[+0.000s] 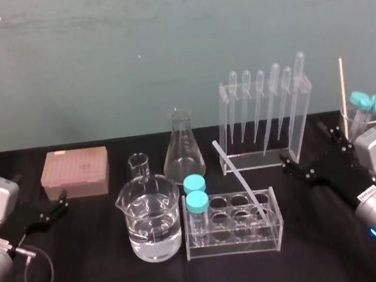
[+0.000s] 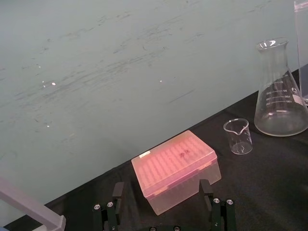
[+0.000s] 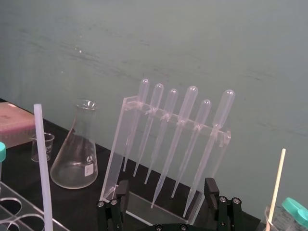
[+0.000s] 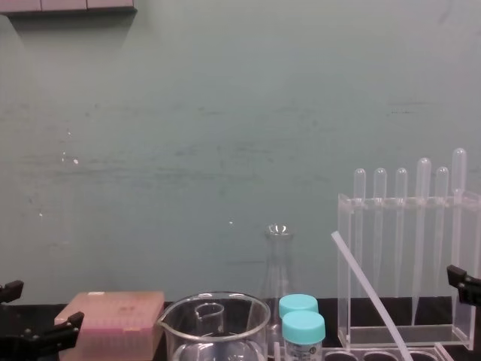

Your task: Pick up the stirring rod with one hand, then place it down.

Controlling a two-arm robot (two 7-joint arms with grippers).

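**Q:** Black jaws are seen on each side. How is the right tool set?

**A:** The right tool (image 1: 304, 143) is held low over the worktop (image 1: 94, 272) at the robot's right, just beside the right end of the pipette rack (image 1: 266, 116). Its jaws are spread wide and nothing is gripped. The left tool (image 1: 64, 200) is parked at the far left in front of the pink tip box (image 1: 75, 171), its jaws likewise parted and empty.

**Q:** Where is the stirring rod found?

**A:** The stirring rod (image 1: 235, 175) is propped in the clear tube rack (image 1: 236, 244) near the middle of the worktop. Its lower end is dropped into a cell on the rack's right side. Its upper end is tilted up and toward the robot's left, so the long axis is slanted, not upright.

**Q:** Which arm is favoured?

**A:** The right one, it is judged. The rod is placed to the left of the right tool, with bare cloth between them. The left tool is separated from the rod by the water beaker (image 1: 152, 219) and the blue-capped vials (image 1: 195, 194).

**Q:** What is called for by the coming move?

**A:** In the right wrist view the pipette rack is faced squarely and the rod is caught at the edge. A swing leftward is therefore needed, with the jaws lined up across the slanted shaft. The free stretch above the tube rack is probably best gripped.
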